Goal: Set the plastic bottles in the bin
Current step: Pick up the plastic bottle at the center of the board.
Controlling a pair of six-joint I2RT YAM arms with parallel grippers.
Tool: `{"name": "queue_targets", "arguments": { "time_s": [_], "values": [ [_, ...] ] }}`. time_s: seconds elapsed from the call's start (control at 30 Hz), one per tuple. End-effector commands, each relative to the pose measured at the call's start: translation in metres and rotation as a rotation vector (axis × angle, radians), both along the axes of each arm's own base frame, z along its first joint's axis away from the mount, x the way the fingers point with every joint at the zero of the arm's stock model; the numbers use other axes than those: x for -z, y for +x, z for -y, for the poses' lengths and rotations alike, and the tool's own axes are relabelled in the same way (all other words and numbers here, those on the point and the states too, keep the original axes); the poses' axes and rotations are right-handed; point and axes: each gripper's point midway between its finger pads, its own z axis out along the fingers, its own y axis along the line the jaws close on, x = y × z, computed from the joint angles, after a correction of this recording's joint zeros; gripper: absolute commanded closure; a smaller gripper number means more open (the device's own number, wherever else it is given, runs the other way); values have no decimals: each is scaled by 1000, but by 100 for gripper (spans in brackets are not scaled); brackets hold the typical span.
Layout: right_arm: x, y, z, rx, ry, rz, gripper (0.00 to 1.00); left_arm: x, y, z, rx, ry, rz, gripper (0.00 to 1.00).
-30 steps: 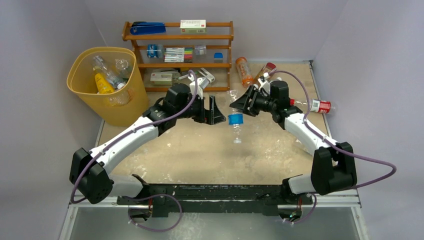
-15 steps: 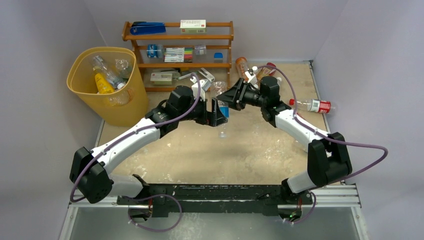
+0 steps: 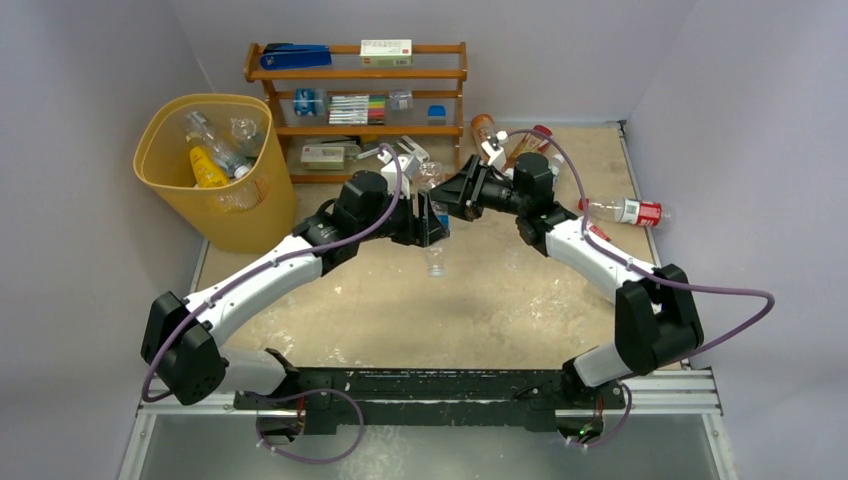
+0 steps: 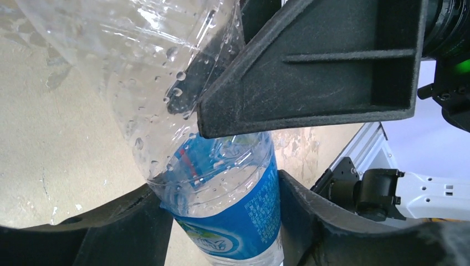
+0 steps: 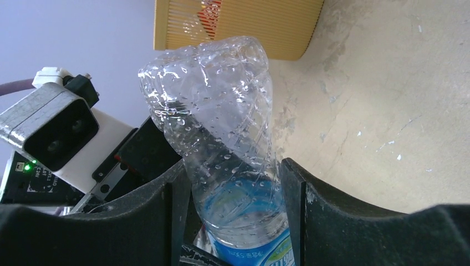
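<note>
Over the middle of the beige desk (image 3: pixel 400 310), the right tool (image 5: pixel 235 188) pinches a clear crumpled blue-labelled plastic bottle (image 5: pixel 221 111) and the left tool (image 4: pixel 224 213) seemingly clamps it too, a handover; next, right lets go and left carries it to the yellow mesh plastic bin (image 3: pixel 235 225) at the far-left corner.

I can read nothing for sure. My bottle (image 4: pixel 138 66) wears a blue label (image 4: pixel 238 216) with small white print, too blurred; the print on the box (image 3: pixel 386 47) is too small.
</note>
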Motion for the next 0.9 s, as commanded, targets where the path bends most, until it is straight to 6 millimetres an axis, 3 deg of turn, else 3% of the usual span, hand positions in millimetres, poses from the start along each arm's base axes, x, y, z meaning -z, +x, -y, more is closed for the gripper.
{"name": "queue_targets", "arguments": {
  "time_s": [0.0, 0.2, 0.43, 0.6, 0.87],
  "values": [
    [-32, -8, -3, -26, 59, 83, 38, -16, 15, -3, -49, 16, 67, 46],
    [-24, -12, 3, -15, -15, 61, 1, -27, 20, -15, -85, 84, 109, 47],
    [-23, -8, 39, 129, -150, 68, 0, -45, 41, -49, -188, 243, 164, 45],
    [-23, -14, 64, 187, -188, 85, 0, -66, 79, -94, -311, 293, 157, 44],
    [3, -25, 69, 152, -256, 42, 0, -146, 148, -182, -573, 371, 269, 43]
  ]
}}
